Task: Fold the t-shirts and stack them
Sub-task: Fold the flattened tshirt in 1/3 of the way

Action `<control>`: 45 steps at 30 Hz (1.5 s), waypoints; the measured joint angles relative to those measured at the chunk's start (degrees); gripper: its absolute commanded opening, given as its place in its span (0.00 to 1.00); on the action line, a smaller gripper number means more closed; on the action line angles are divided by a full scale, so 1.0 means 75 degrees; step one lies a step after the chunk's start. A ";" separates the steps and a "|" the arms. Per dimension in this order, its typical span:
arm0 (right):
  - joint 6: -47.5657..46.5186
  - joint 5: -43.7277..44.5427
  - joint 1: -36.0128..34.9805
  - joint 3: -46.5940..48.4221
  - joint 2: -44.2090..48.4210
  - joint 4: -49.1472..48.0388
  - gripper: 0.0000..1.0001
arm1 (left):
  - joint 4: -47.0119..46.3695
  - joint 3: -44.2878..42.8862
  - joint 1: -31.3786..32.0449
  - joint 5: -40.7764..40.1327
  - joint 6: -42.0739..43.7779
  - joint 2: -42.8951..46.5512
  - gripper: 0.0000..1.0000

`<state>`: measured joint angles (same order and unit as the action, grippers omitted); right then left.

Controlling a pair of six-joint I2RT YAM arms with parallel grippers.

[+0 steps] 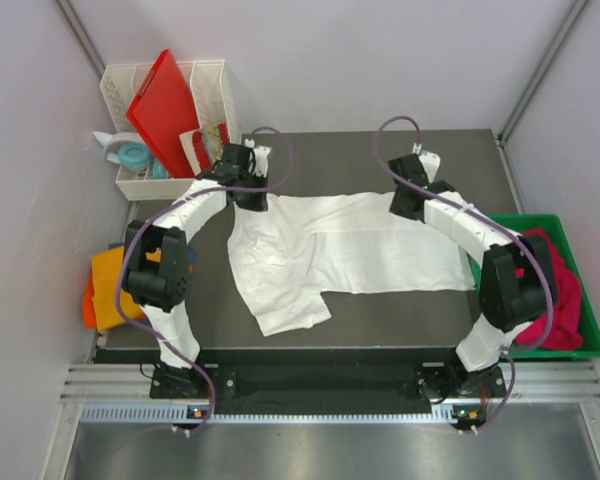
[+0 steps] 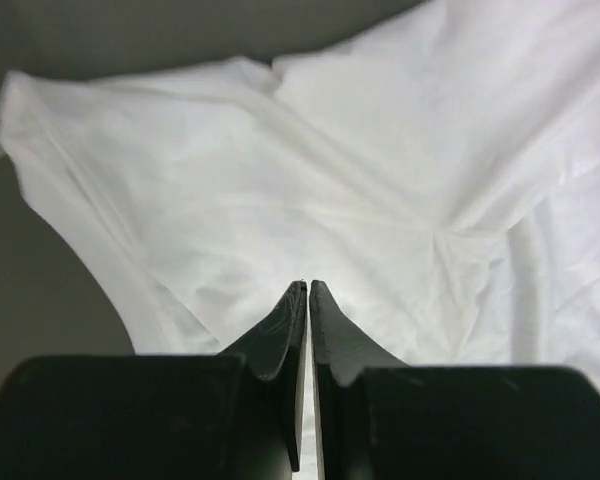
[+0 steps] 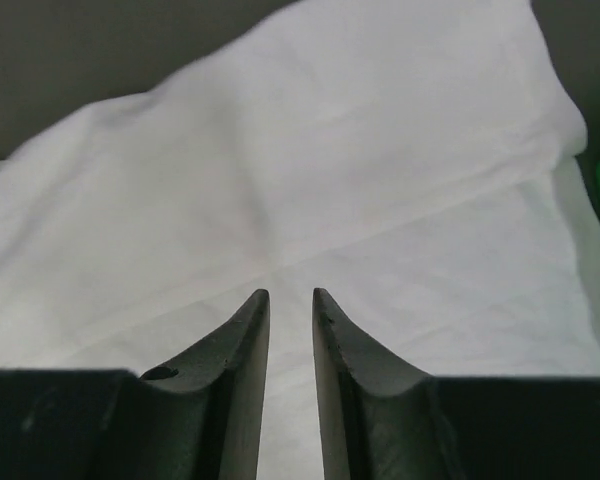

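The dark table point(image 1: 380, 150) carries one white t-shirt point(image 1: 330, 250), spread across its middle. The shirt's body runs left to right, and a flap sticks out toward the near left. A green bin point(image 1: 565, 351) stands off the table's right edge and holds a crumpled pink t-shirt point(image 1: 570, 300). A white basket point(image 1: 215, 85) sits at the far left corner, with a red board point(image 1: 165, 105) leaning in it. Folded orange and yellow t-shirts lie stacked at the table's near left corner.

The left tool point(image 1: 248, 203) is over the white shirt's far left corner. Its fingers are all but together, with only a hairline slit between them and no cloth visibly pinched. The right tool point(image 1: 405, 210) is over the shirt's far right part. Its fingers are apart and have nothing between them.
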<state>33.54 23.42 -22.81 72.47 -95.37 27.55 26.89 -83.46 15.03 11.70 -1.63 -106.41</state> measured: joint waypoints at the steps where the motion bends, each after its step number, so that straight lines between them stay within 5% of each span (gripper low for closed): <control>1: -0.0070 0.0067 0.0268 -0.0128 -0.0111 0.0061 0.17 | 0.0050 0.0187 0.0003 0.0044 0.0003 -0.0052 0.07; 8: -0.0370 0.0125 0.0358 -0.0221 -0.1075 0.0219 0.02 | 0.0469 0.0804 0.0003 0.0125 -0.0041 -0.0685 0.05; 19: -0.0428 -0.0082 0.0402 0.0157 -0.2002 0.0181 0.00 | 0.0729 0.0356 0.0041 -0.0026 -0.0166 -0.1122 0.04; 38: -0.0629 -0.1364 0.1099 0.2798 -0.3596 0.1649 0.00 | 0.3797 -0.4281 0.0119 -0.0650 -0.0096 -0.3826 0.03; 45: -0.0673 -0.1699 0.1253 0.4016 -0.4307 0.2226 0.00 | 0.4062 -0.5767 0.0119 -0.1107 0.0099 -0.4639 0.04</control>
<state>28.49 10.68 -13.41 102.59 -127.68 44.25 57.36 -126.72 15.92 3.40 -0.89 -141.21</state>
